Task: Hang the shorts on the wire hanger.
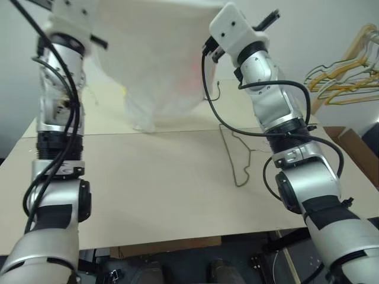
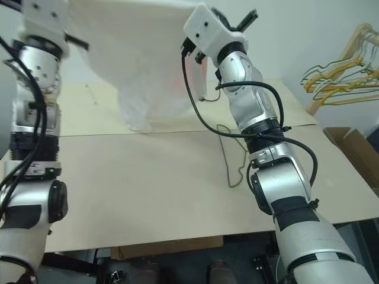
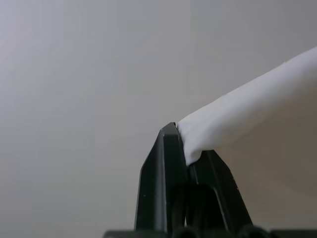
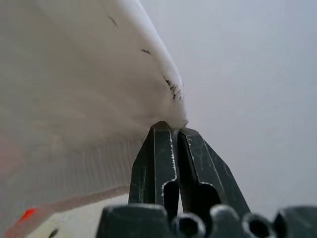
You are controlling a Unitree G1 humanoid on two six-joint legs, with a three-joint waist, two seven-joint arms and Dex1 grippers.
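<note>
**Ana:** Left eye view first: where are the shorts (image 1: 155, 65)?

**Ben:** Up in the air, spread between the two raised arms. The white cloth hangs like a curtain above the far half of the table (image 1: 148, 195), with its lowest folds drooping down to about the tabletop near the back; whether they touch it I cannot tell. A faint pink patch shows through the fabric on the side nearer the right arm.

**Ana:** Who has hold of them?

**Ben:** Both grippers. In the left wrist view the left gripper (image 3: 184, 144) has its two black fingers pressed together on a rolled white edge of the cloth. In the right wrist view the right gripper (image 4: 174, 135) is pinched tight on another edge, where a few small dark marks sit on the fabric just above the fingertips. No gap to speak of in either pair.

**Ana:** And the wire hanger (image 1: 234, 155)?

**Ben:** Lying flat on the table, untouched, just beside the right forearm and partly hidden behind it. It is thin and dark, with the hook end pointing toward the right forearm. The shorts are above and to the left of it, well apart from the wire.

**Ana:** Anything else around?

**Ben:** A bunch of yellow hangers (image 1: 349, 71) hangs off to the right against the wall, beyond the table. Below them, by the table's right side, stands a brown cardboard box (image 1: 355, 151). A plain pale wall fills the background.
</note>
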